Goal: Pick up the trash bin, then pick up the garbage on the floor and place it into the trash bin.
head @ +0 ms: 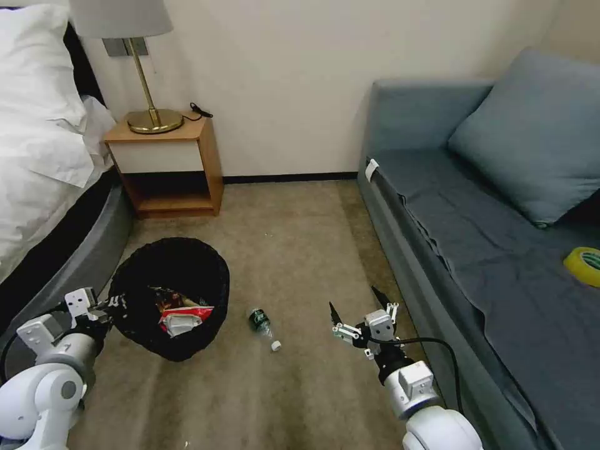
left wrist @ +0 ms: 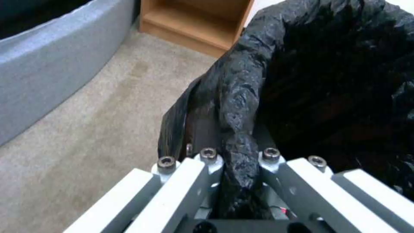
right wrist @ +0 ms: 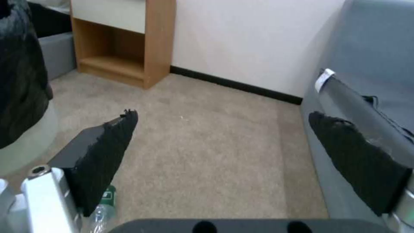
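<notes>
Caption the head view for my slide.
Left end effector grips the bin; right end effector open near the bottle.

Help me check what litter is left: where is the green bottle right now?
In the head view the green bottle lies on the carpet, just right of the trash bin held by the left gripper, with the open right gripper off to its right.

Left gripper (head: 114,304) low at the left, fingers (left wrist: 207,161) clamped; right gripper (head: 362,309) forward, fingers (right wrist: 103,152) spread.
</notes>
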